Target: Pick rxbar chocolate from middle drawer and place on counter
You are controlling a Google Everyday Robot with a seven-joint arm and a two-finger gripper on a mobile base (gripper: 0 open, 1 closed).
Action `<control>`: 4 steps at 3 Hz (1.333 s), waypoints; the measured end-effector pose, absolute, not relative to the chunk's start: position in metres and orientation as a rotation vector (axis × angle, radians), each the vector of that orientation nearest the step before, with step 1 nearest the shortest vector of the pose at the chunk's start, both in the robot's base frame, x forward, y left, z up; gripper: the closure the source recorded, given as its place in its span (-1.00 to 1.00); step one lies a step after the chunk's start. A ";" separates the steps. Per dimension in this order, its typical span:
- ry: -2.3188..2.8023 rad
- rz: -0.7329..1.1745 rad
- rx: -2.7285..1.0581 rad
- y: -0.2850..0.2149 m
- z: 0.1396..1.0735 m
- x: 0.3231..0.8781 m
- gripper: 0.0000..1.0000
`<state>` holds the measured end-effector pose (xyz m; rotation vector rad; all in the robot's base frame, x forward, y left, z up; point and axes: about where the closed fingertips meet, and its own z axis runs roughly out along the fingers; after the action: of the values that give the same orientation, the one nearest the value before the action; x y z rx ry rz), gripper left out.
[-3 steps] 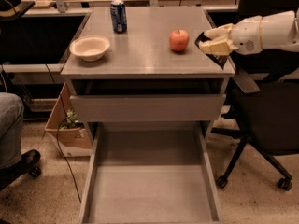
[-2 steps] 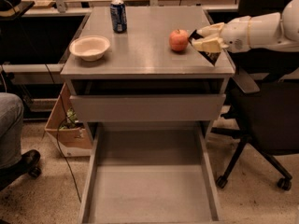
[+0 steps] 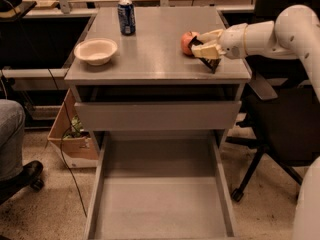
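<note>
I am looking down on a grey cabinet in an office, its flat surface (image 3: 155, 59) carrying a can (image 3: 126, 17), a bowl (image 3: 95, 50) and an apple (image 3: 188, 41). The bar (image 3: 212, 63) is hanging in the end effector (image 3: 206, 50), whose fingers are opening around the dark wrapper. The bar's lower corner is sitting low over the right front of the surface, but I cannot tell whether it is touching. The apple is lying just ahead of the end effector's fingertips. Below, the drawer (image 3: 160, 199) is standing pulled out with its floor bare. I am judging the pick as done and the carry as done; what is remaining is finishing the release and backing away. Against the frame a second ago, the end effector is sitting further in from the right edge and closer to the apple, while the can, bowl and apple are lying where they were.
</note>
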<state>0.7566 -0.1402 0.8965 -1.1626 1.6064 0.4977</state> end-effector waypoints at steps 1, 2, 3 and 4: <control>1.609 0.498 -1.175 -0.129 0.884 0.765 -0.31; 1.591 0.514 -1.194 -0.120 0.881 0.766 -0.91; 1.573 0.542 -1.213 -0.116 0.885 0.762 -1.00; 1.568 0.617 -1.217 -0.125 0.893 0.755 -1.00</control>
<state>0.7552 -0.1248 0.8926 -1.2172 1.5680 0.6167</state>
